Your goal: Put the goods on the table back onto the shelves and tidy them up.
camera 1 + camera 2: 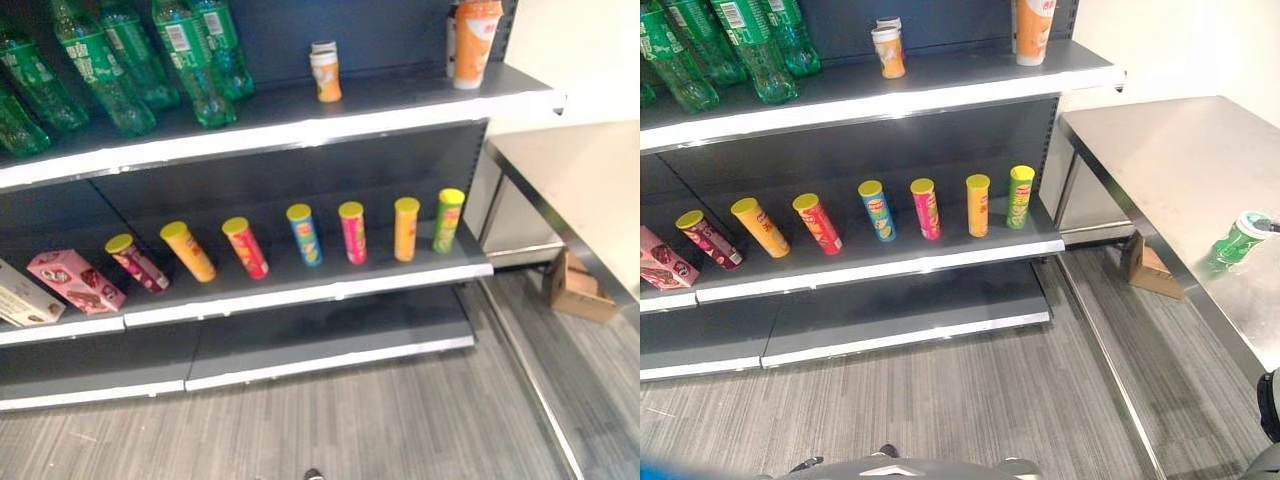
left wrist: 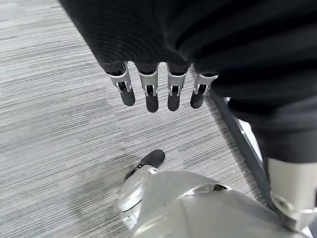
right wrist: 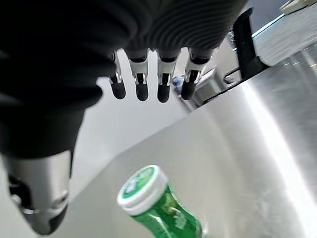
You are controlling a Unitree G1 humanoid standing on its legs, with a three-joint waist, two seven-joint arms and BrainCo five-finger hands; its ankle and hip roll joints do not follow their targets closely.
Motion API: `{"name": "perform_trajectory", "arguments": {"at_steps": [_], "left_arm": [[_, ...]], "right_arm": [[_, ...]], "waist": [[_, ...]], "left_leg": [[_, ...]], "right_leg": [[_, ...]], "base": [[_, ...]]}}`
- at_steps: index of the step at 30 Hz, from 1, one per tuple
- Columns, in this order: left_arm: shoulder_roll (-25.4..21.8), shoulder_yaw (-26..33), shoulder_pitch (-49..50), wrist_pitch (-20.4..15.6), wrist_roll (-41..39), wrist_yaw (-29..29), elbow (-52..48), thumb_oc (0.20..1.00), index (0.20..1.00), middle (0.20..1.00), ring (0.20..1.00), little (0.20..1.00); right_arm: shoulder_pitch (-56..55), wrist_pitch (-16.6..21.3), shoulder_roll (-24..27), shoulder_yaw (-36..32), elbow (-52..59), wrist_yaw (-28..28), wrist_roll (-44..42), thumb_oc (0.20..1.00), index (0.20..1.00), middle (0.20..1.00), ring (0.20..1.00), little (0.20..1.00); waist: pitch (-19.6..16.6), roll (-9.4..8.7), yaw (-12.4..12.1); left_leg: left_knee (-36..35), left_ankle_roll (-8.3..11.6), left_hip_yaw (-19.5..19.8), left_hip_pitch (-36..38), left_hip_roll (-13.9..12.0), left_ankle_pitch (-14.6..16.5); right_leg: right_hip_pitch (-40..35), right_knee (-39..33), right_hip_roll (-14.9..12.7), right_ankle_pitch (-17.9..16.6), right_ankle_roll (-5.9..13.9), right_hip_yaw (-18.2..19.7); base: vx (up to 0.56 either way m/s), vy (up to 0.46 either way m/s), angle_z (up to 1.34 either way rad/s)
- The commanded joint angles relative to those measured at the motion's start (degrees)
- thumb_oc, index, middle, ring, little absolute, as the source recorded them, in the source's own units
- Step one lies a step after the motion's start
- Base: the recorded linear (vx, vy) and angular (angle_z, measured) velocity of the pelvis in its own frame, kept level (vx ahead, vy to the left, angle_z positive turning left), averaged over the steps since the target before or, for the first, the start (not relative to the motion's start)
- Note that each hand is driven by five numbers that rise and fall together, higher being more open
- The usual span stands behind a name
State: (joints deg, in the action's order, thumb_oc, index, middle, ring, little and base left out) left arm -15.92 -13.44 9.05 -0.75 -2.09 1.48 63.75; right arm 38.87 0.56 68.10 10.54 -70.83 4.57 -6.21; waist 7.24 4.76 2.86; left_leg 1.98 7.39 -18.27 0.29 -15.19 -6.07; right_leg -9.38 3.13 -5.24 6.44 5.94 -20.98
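I hover my empty, loosely spread right hand (image 3: pixel 148 84) beside the white-capped green plastic bottle (image 3: pixel 161 208) on the steel table (image 1: pixel 1160 160), ready to grasp it.

A cardboard box (image 1: pixel 1152 268), perhaps open, sits on the grey floor (image 1: pixel 970 400).

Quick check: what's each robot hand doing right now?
Left robot hand: open, holding nothing, above the floor.
Right robot hand: open, empty, beside the green bottle on the table.

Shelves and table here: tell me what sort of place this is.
Probably a shop or a mock-up of one. Grey shelves carry a spaced row of crisp tubes, with green bottles above. A steel table beside them holds a green bottle waiting to be restocked.
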Motion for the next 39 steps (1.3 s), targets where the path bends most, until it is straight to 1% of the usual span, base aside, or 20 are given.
{"name": "perform_trajectory", "arguments": {"at_steps": [1,5,11,16,17,18,23,24,25,26,27,29,30,31,33,34,35,36,37,39], "left_arm": [[-2.00,-0.39,-3.01,-1.18,-0.63,-0.22,-0.65,1.000,1.000,1.000,1.000,1.000],[-2.34,-0.39,-2.81,-1.14,-0.41,-0.55,-0.67,1.000,1.000,1.000,1.000,1.000],[-3.32,-0.34,-2.64,-1.53,-0.76,-0.94,-1.82,1.000,1.000,1.000,1.000,1.000],[-3.47,-0.43,-2.73,-1.60,-1.06,-0.95,-2.25,1.000,1.000,1.000,1.000,1.000],[-3.48,-0.20,-2.62,-1.76,-1.59,-0.87,-2.84,1.000,1.000,1.000,1.000,1.000],[-3.26,0.38,-2.43,-1.99,-2.36,-0.41,-3.32,1.000,1.000,1.000,1.000,1.000],[-3.26,0.38,-2.43,-1.99,-2.36,-0.41,-3.32,1.000,1.000,1.000,1.000,1.000],[-1.29,2.57,-1.76,-2.07,-5.86,1.07,-3.60,1.000,1.000,1.000,1.000,1.000],[-1.23,2.67,-1.64,-2.06,-5.70,1.04,-3.39,1.000,1.000,1.000,1.000,1.000],[-1.35,2.60,-1.64,-2.07,-5.68,1.04,-3.37,1.000,1.000,1.000,1.000,1.000],[-1.35,2.58,-1.76,-2.16,-5.74,1.00,-3.09,1.000,1.000,1.000,1.000,1.000],[-1.57,2.56,-2.49,-2.09,-5.13,0.87,-3.01,1.000,1.000,1.000,1.000,1.000],[-1.75,2.42,-2.39,-2.08,-4.40,0.47,-3.00,1.000,1.000,1.000,1.000,1.000],[-1.52,2.12,-2.54,-1.98,-3.93,0.31,-2.97,1.000,1.000,1.000,1.000,1.000],[-1.57,2.06,-2.55,-1.99,-3.92,0.31,-2.95,1.000,1.000,1.000,1.000,1.000],[-1.85,1.55,-3.24,-2.13,-2.70,0.33,-2.46,1.000,1.000,1.000,1.000,1.000],[-2.32,1.10,-3.81,-2.30,-2.19,0.29,-2.63,1.000,1.000,1.000,1.000,1.000],[-3.30,0.07,-4.89,-2.78,-1.71,0.37,-3.45,1.000,1.000,1.000,1.000,1.000],[-3.20,0.19,-4.85,-2.78,-1.71,0.36,-3.46,1.000,1.000,1.000,1.000,1.000],[-3.97,-0.50,-5.50,-2.95,-1.28,0.71,-4.48,1.000,1.000,1.000,1.000,1.000]], "right_arm": [[3.93,0.66,4.07,0.59,0.60,0.74,0.95,1.000,1.000,1.000,1.000,1.000],[3.57,0.54,4.25,0.11,-0.10,0.51,0.88,1.000,1.000,1.000,1.000,1.000],[4.74,0.79,5.89,-0.01,0.35,0.74,0.12,1.000,1.000,1.000,1.000,1.000],[5.09,0.99,6.49,0.00,1.01,0.99,-0.37,1.000,1.000,1.000,1.000,1.000],[5.72,1.17,6.97,0.61,2.85,1.61,-0.02,1.000,1.000,1.000,1.000,1.000],[6.17,1.31,7.70,0.93,6.51,2.80,0.47,1.000,1.000,1.000,1.000,1.000],[6.17,1.31,7.70,0.93,6.51,2.80,0.47,1.000,1.000,1.000,1.000,1.000],[8.28,0.79,6.40,1.24,23.21,8.83,3.32,1.000,1.000,1.000,1.000,1.000],[6.73,1.07,5.88,-0.18,26.19,9.03,3.30,1.000,1.000,1.000,1.000,1.000],[6.06,0.97,5.84,-0.81,26.47,9.04,3.37,1.000,1.000,1.000,1.000,1.000],[4.58,1.13,5.73,-2.27,28.52,9.55,3.12,1.000,1.000,1.000,1.000,1.000],[2.19,1.46,6.07,-3.85,31.62,9.62,3.38,1.000,1.000,1.000,1.000,1.000],[0.85,1.87,5.63,-4.60,35.21,8.49,2.89,1.000,1.000,1.000,1.000,1.000],[0.28,2.07,5.05,-4.82,36.52,8.44,2.55,1.000,1.000,1.000,1.000,1.000],[-0.11,2.02,5.04,-5.18,36.68,8.43,2.58,1.000,1.000,1.000,1.000,1.000],[-0.44,2.05,4.34,-4.63,37.32,7.00,2.59,1.000,1.000,1.000,1.000,1.000],[0.65,1.83,4.25,-3.31,36.94,6.85,2.81,1.000,1.000,1.000,1.000,1.000],[3.64,1.81,3.73,-0.29,35.45,6.38,2.68,1.000,1.000,1.000,1.000,1.000],[4.22,1.85,3.71,0.27,35.24,6.39,2.64,1.000,1.000,1.000,1.000,1.000],[6.84,2.25,2.79,3.00,34.98,5.84,1.84,1.000,1.000,1.000,1.000,1.000]], "waist": [[1.22,-3.30,-0.35],[1.29,-2.88,-0.40],[2.45,-0.95,-0.18],[2.67,-0.40,-0.01],[2.96,0.11,0.16],[3.29,0.30,0.23],[3.26,0.30,0.24],[5.86,-4.23,-1.03],[5.69,-4.43,-1.24],[5.60,-4.56,-1.45],[5.77,-4.72,-1.73],[6.07,-4.82,-1.63],[5.66,-4.10,-1.77],[5.33,-3.85,-1.52],[5.35,-3.94,-1.74],[4.50,-4.16,-1.05],[4.29,-4.37,-0.88],[4.00,-4.96,-0.78],[3.99,-4.95,-0.85],[3.69,-5.69,-0.64]], "left_leg": [[1.71,7.37,3.42,0.21,-5.90,-9.17],[1.37,7.52,3.74,0.10,-5.78,-9.95],[0.43,7.61,4.84,0.19,-4.76,-12.23],[0.31,7.61,5.16,0.03,-4.70,-12.68],[0.27,7.61,5.65,-0.20,-4.56,-12.99],[0.51,7.61,7.93,-0.97,-3.46,-13.33],[0.52,7.61,7.95,-1.02,-3.46,-13.33],[8.98,4.54,17.78,-9.58,5.57,-0.28],[6.83,4.13,18.83,-10.65,5.88,0.03],[6.67,4.12,18.70,-10.56,5.89,0.01],[4.72,4.30,19.73,-12.38,5.82,-1.32],[0.80,4.78,19.26,-14.42,5.38,-3.69],[-2.21,3.96,18.37,-12.14,5.50,-2.62],[-2.45,3.79,19.14,-11.47,6.30,-2.13],[-2.51,3.76,18.97,-11.32,6.31,-2.09],[-3.20,3.10,17.70,-9.48,7.26,-0.97],[-3.74,2.58,16.29,-8.56,7.50,-0.59],[-4.31,1.54,14.22,-7.66,7.91,0.08],[-4.37,1.52,13.97,-7.58,7.91,0.10],[-3.97,0.25,11.85,-6.87,8.26,1.27]], "right_leg": [[-1.52,-6.07,0.84,0.65,-0.37,1.29],[-1.47,-6.11,0.87,0.64,-0.44,0.93],[-0.81,-5.33,0.20,0.84,-0.21,0.56],[-0.48,-4.93,0.07,1.05,-0.28,0.60],[0.00,-4.77,0.10,1.07,-0.41,0.80],[0.87,-4.74,-0.28,0.91,-0.44,1.05],[0.91,-4.74,-0.27,0.91,-0.45,1.04],[1.92,-6.30,-0.91,0.23,-0.24,6.77],[2.41,-6.24,-0.62,0.11,0.09,8.15],[2.49,-6.19,-0.67,0.16,0.10,8.26],[2.51,-6.27,-0.41,0.13,0.43,9.53],[1.85,-6.64,0.23,0.38,0.98,11.39],[1.66,-6.25,1.14,1.49,1.41,13.76],[1.71,-5.89,1.07,1.53,1.38,14.83],[1.69,-5.83,1.01,1.59,1.40,14.97],[1.88,-5.51,0.11,1.24,1.87,16.26],[2.74,-4.73,-0.49,0.96,2.31,17.27],[4.35,-3.84,-1.50,0.52,3.23,18.95],[4.46,-3.76,-1.55,0.55,3.25,19.19],[6.07,-2.46,-2.38,0.17,4.00,20.63]], "base": [[0.02,-0.014,0.20],[0.01,-0.013,0.08],[0.01,-0.006,0.01],[0.01,-0.009,0.04],[0.00,0.000,0.00],[-0.01,0.008,-0.07],[0.02,-0.024,-0.09],[0.13,-0.129,-0.08],[0.14,-0.129,-0.30],[0.10,0.024,-1.13],[0.13,0.043,-2.00],[0.23,0.099,-1.27],[0.24,0.179,0.00],[0.18,0.162,-0.34],[0.08,0.108,-0.87],[0.16,0.222,-1.02],[0.20,0.364,-0.79],[0.08,0.226,-0.38],[0.07,0.199,-0.71],[0.06,0.149,-0.92]]}}
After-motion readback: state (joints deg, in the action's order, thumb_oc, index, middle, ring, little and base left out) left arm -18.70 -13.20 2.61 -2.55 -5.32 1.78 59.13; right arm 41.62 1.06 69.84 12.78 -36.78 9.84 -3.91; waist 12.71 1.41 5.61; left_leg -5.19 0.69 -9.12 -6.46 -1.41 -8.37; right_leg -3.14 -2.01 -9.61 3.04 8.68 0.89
